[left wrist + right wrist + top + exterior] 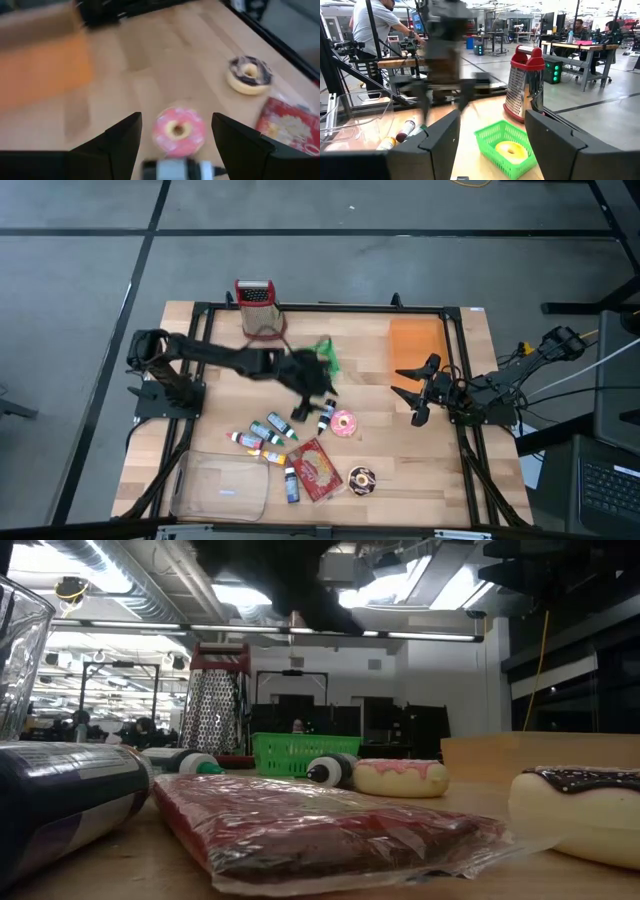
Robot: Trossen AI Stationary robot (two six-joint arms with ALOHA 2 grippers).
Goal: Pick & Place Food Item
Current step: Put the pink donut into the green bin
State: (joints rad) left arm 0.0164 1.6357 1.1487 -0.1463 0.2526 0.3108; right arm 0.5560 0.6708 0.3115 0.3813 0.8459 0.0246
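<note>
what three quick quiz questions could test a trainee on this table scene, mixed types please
1. True or false: the green basket is empty.
2. What lies under the open left gripper? A pink donut B chocolate donut C grater
3. Fill in: the right gripper waits beside the ___ bin.

Key: 1 false, a yellow donut sits inside; 2 A; 3 orange.

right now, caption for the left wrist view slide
Left hand open above the pink donut, chocolate donut and red packet beyond.
</note>
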